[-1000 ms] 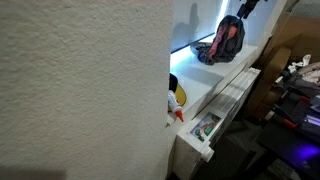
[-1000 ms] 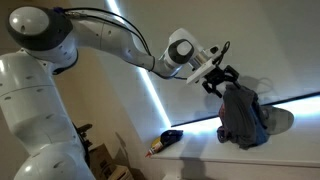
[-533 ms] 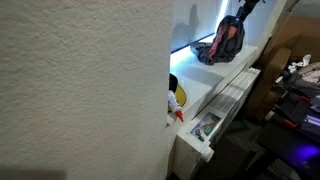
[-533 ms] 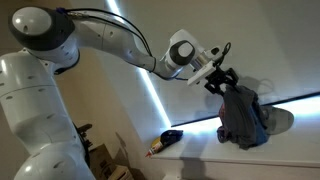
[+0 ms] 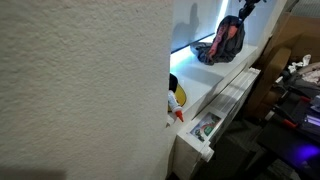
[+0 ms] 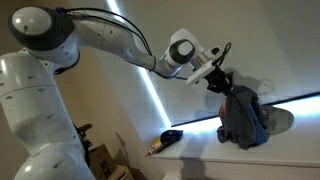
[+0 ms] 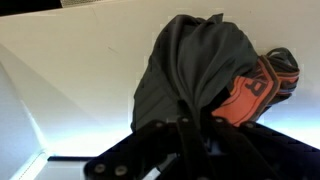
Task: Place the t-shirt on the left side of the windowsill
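The t-shirt [image 6: 243, 118] is dark grey with an orange-red print and is bunched into a heap on the white windowsill [image 6: 190, 148]. It also shows at the far end of the ledge [image 5: 227, 40] and takes up the middle of the wrist view [image 7: 190, 70]. My gripper [image 6: 222, 82] comes down at a slant onto the top of the heap. Its fingers [image 7: 183, 128] are shut on a fold of grey cloth. In an exterior view the gripper [image 5: 243, 8] is at the upper edge above the shirt. The shirt's lower part still rests on the sill.
A small dark and yellow toy [image 6: 168, 137] lies on the sill beside the shirt and also stands at the ledge's near end [image 5: 176, 97]. A textured wall [image 5: 80, 90] blocks half of that view. An open box [image 5: 205, 127] and clutter [image 5: 295, 85] sit below.
The jaws have closed on the top of the t-shirt, pinching its cloth together. The arm has barely moved.
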Tool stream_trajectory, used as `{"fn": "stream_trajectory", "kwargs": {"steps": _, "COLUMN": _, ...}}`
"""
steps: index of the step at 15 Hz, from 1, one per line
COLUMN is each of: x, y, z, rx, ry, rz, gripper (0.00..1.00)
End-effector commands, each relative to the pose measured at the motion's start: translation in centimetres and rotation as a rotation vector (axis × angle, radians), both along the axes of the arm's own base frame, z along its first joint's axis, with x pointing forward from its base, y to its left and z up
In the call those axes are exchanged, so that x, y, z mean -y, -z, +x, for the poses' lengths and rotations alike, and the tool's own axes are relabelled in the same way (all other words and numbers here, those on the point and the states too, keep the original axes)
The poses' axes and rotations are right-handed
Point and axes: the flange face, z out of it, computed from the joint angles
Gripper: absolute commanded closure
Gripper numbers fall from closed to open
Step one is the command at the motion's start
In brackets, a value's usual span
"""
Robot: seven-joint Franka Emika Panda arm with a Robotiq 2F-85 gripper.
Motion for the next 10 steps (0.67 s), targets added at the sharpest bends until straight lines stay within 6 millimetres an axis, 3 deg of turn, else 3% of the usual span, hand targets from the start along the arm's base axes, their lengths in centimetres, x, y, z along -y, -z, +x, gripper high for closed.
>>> {"fn": "stream_trajectory", "kwargs": {"steps": 1, "x": -0.3, "y": -2.0, "z": 0.1, "rx": -0.035, "ry": -0.021, "rz": 0.035, "gripper": 1.00}}
{"fn": "stream_trajectory", "kwargs": {"steps": 4, "x": -0.9, "y": -6.9, "z": -0.5, "rx": 0.032, "ry": -0.009, "rz": 0.009, "gripper": 0.99}}
{"fn": "stream_trajectory", "kwargs": {"steps": 10, "x": -3.5, "y": -18.8, "z": -2.4, "rx": 0.203, "ry": -0.027, "rz": -0.078, "gripper": 0.99}}
